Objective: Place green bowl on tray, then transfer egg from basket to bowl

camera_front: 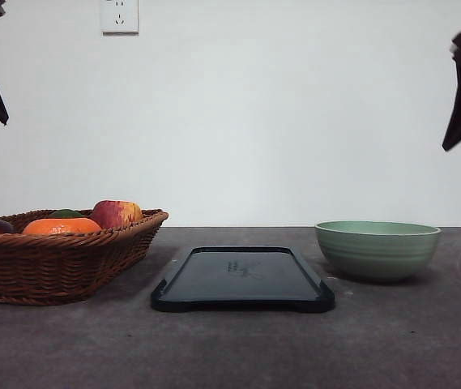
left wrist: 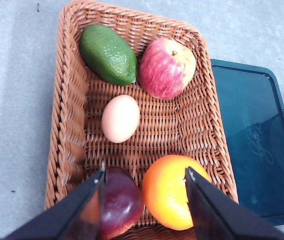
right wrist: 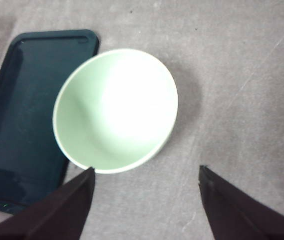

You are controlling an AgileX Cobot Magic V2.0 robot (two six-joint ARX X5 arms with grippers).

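Both tools spread, high. I could clip the green bowl (right wrist: pixel 116 110) rim, skidding it across the table.

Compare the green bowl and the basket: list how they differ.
The green bowl is smooth, round, pale green ceramic; the basket is brown woven wicker with straight, slanted sides. The bowl is empty; the basket holds the egg and fruit. The bowl sits on the tray's right, the basket on its left. The basket is wider. Both rest upright on the table, off the tray.
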